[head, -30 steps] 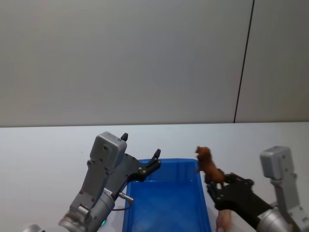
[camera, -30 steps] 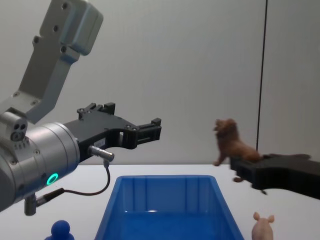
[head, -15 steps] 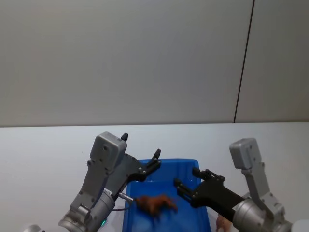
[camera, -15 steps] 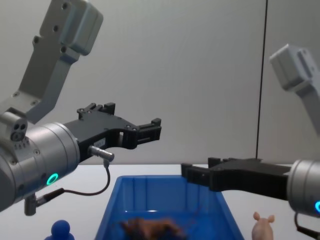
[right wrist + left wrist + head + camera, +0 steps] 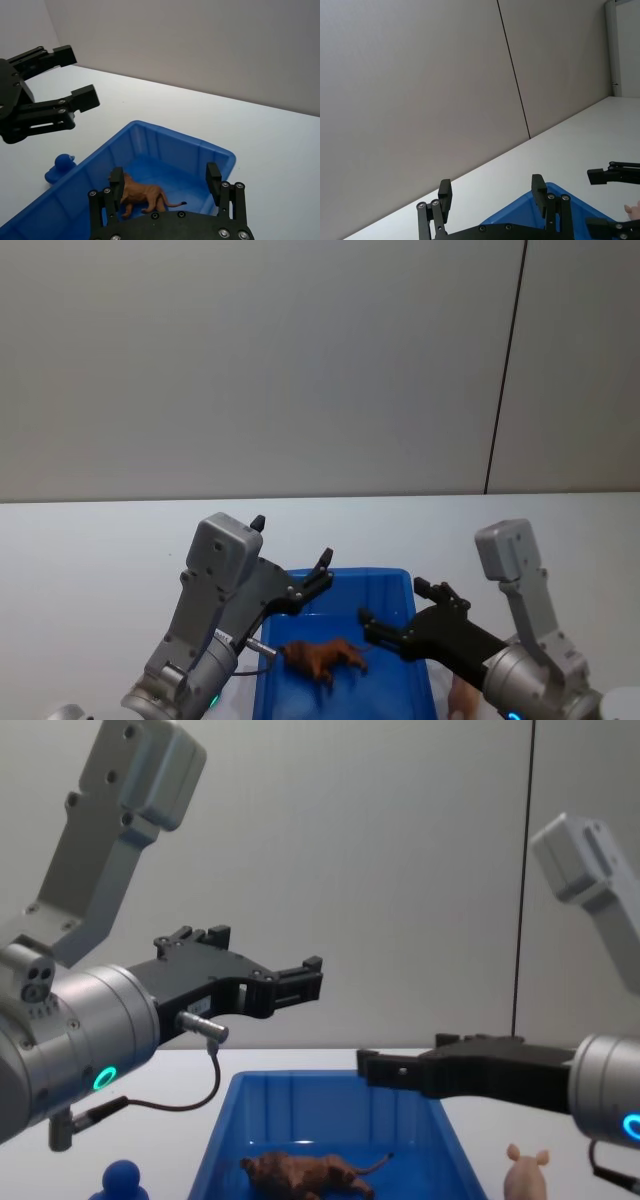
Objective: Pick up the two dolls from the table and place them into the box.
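brown lion (image 5: 322, 658) lies on its side in the blue box (image 5: 370, 580). right gripper (image 5: 392, 606) hovers above it, fingers open, empty; left gripper (image 5: 292, 542) likewise open. pink pig (image 5: 526, 1172) stands on the table (image 5: 80, 540) beside the box: light, probably smooth, best pinched across its body.

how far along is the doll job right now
Done: the lion lies inside the box. In hand: nothing; the right gripper is open above the box, and the left gripper hovers open by its left edge. Left: the pig stands on the table to the right of the box and has yet to go in.
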Robot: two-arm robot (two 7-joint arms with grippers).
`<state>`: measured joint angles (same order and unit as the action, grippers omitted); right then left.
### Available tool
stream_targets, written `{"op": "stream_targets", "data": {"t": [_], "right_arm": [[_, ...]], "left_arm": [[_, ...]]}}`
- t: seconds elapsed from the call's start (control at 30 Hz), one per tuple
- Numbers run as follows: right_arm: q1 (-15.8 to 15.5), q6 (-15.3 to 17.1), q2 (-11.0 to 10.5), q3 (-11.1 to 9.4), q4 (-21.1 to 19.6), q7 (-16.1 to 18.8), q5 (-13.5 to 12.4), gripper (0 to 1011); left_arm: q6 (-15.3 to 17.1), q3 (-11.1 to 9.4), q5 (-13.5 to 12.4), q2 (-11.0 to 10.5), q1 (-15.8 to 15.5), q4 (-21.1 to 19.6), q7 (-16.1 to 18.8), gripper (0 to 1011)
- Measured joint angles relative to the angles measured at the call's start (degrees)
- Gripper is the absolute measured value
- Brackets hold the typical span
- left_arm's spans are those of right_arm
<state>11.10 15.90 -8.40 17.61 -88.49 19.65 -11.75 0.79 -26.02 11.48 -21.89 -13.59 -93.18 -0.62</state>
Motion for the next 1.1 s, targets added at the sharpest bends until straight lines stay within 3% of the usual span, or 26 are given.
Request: {"op": "stream_targets", "data": {"t": [0.7, 1.1], "right_arm": [[-6.04, 2.73, -3.6, -1.81, -8.7, -10.66, -1.27, 1001], [-9.26, 5.35, -5.22, -2.28, -11.34, -13.45, -1.97, 1001]], "left_arm": [[0.0, 0.0, 0.0, 0.0, 0.0, 0.0, 0.0, 1003], [0.0, 0.0, 0.0, 0.0, 0.0, 0.0, 0.0, 1003]]}}
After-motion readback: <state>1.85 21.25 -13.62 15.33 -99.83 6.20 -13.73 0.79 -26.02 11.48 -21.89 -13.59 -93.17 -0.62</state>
